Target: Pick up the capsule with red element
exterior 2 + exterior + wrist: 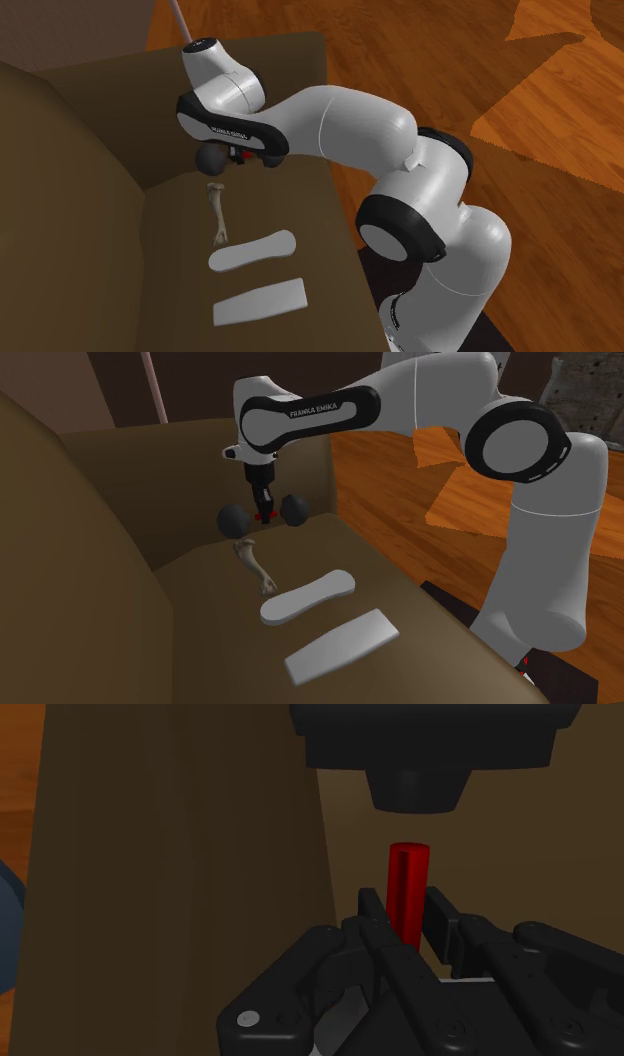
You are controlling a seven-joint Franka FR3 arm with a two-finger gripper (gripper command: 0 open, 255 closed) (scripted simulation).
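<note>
The claw (265, 514) is shut tight on the capsule (295, 509). It grips the thin red bar in the middle. The capsule has a dark ball at each end, one on each side of the claw. In the wrist view the two black fingers (375, 919) press on the red bar (408, 874) from both sides.

The capsule is at the back of the brown couch (200, 652) seat, close to the couch back. I cannot tell if it touches the seat.

The white arm (540, 502) has a black band with white letters that say FRANKA EMIKA (320, 409).

A pale bone (254, 567) lies on the seat near the capsule. Next to the bone lies a flat white shape with round ends (307, 597). Beside that lies a flat white slab (342, 645). Past the couch is an orange wood floor (400, 492).
</note>
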